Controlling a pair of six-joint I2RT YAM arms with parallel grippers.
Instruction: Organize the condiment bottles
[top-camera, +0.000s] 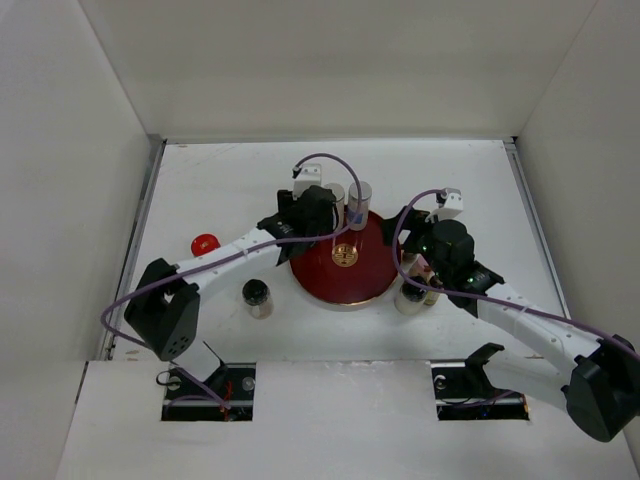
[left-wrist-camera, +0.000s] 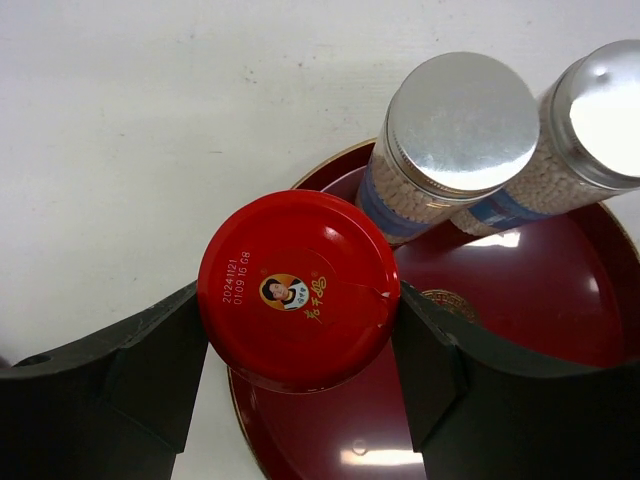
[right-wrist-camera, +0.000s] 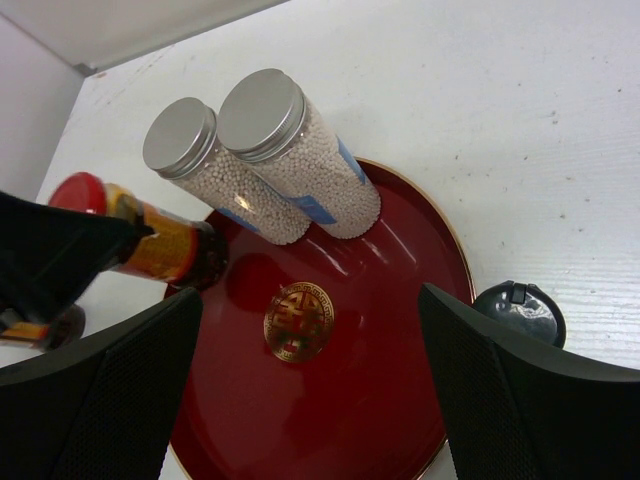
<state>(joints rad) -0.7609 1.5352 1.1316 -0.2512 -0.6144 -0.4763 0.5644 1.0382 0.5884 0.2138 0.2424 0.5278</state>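
My left gripper (top-camera: 322, 226) is shut on a red-capped bottle (left-wrist-camera: 298, 287) with a yellow-orange label; it also shows in the right wrist view (right-wrist-camera: 150, 240), its base at the left rim of the dark-red tray (top-camera: 350, 285). Two silver-capped bottles of white granules (left-wrist-camera: 460, 130) (left-wrist-camera: 600, 110) stand side by side at the tray's far edge (right-wrist-camera: 180, 140) (right-wrist-camera: 262, 115). My right gripper (right-wrist-camera: 310, 325) is open and empty above the tray's right rim. A black-capped bottle (right-wrist-camera: 520, 312) stands just right of the tray.
A black-capped jar (top-camera: 257, 296) stands on the table left of the tray, and a red-capped jar (top-camera: 205, 243) further left. Two more small bottles (top-camera: 410, 297) (top-camera: 432, 268) stand by the tray's right rim under my right arm. White walls enclose the table.
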